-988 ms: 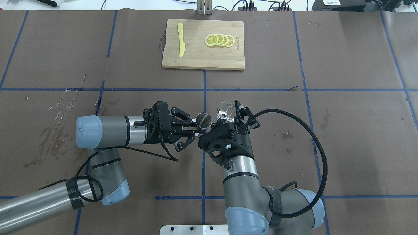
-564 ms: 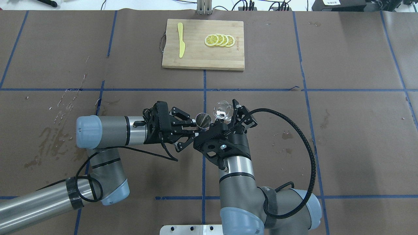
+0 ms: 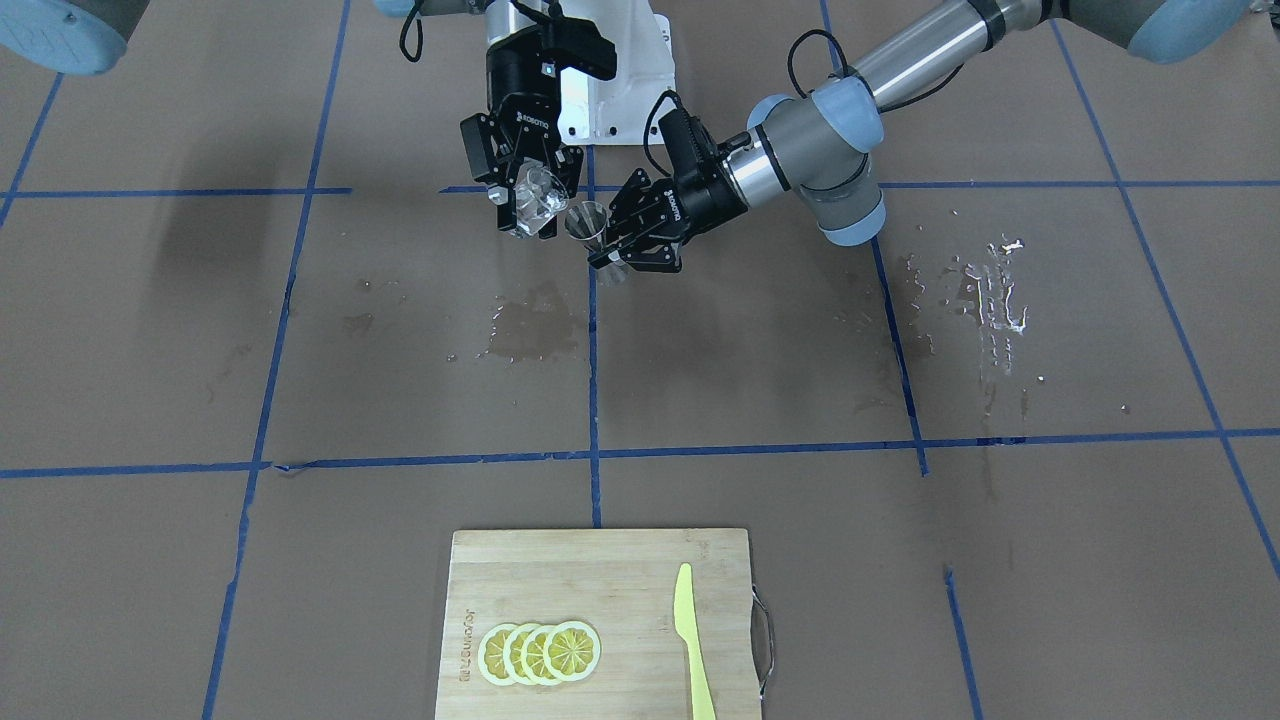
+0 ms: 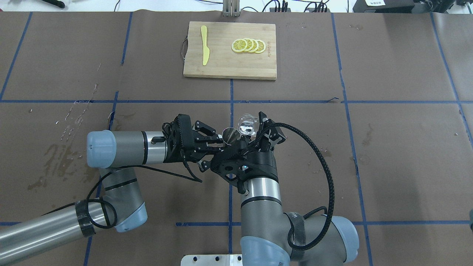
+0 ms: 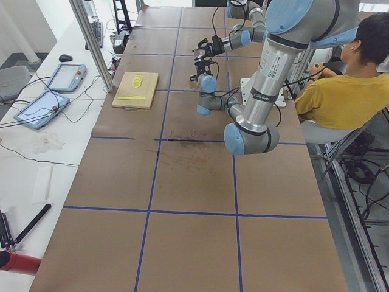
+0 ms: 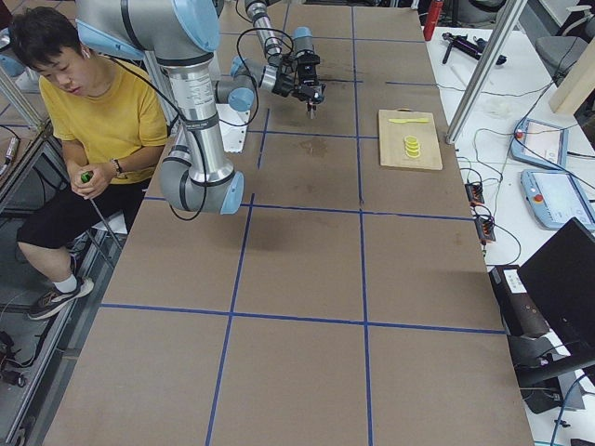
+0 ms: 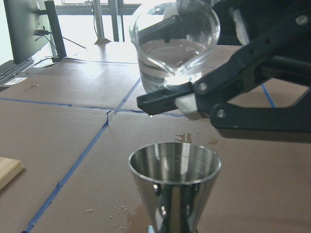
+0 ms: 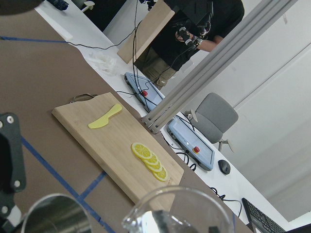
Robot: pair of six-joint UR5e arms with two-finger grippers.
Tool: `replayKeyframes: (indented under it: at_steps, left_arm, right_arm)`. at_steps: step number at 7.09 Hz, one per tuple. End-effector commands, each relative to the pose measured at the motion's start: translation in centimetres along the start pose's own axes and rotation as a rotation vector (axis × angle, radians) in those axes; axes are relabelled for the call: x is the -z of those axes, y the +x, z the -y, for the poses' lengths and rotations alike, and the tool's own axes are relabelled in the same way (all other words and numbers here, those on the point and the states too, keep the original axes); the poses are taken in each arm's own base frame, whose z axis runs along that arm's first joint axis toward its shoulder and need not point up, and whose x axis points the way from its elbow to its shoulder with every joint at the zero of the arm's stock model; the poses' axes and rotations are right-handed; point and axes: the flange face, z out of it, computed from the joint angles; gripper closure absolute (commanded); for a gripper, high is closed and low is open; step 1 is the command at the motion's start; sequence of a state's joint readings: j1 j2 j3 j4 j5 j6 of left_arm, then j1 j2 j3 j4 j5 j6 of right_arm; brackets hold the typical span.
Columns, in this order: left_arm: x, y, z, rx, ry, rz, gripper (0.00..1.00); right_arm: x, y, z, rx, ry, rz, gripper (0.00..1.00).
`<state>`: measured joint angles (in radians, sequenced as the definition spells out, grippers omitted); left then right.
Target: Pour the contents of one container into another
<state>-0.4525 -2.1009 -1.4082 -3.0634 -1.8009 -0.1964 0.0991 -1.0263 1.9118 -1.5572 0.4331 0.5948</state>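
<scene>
**Beaker tipped over the jigger**

The right end effector [image 3: 527, 195] pinches one clear glass beaker [image 7: 175, 43], tilted and holding some clear liquid. Its spout sits just above, and apart from, the open mouth of one steel jigger [image 7: 174, 179]. The left end effector [image 4: 223, 144] is clamped on the jigger below its upper cone and holds it upright. At the far side of the table [image 4: 388, 147] lies one cutting board [image 4: 229, 66], carrying four lemon slices [image 4: 248, 45] and one yellow knife [image 4: 204, 44].
</scene>
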Motion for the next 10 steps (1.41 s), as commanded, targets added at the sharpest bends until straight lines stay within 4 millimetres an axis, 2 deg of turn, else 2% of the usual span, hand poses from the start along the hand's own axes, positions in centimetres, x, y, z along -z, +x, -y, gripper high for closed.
replayKeyframes:
  at_steps: [1,2,4,10]
  left_arm:
    - [-0.02,0.0,0.04,0.0,0.001,0.0,1.0]
    - [-0.1,0.02,0.22,-0.001,0.004,-0.001,1.0]
    - [-0.1,0.02,0.22,0.001,0.004,-0.001,1.0]
    - [-0.1,0.02,0.22,-0.001,0.004,-0.001,1.0]
  right_arm:
    - [-0.05,-0.11,0.49,0.169,-0.006,-0.029,1.0]
    - [-0.12,-0.08,0.58,0.277,-0.006,-0.056,1.0]
    - [-0.09,-0.05,1.05,0.373,-0.006,-0.058,1.0]
    - [-0.24,0.07,1.23,0.502,-0.015,-0.078,1.0]
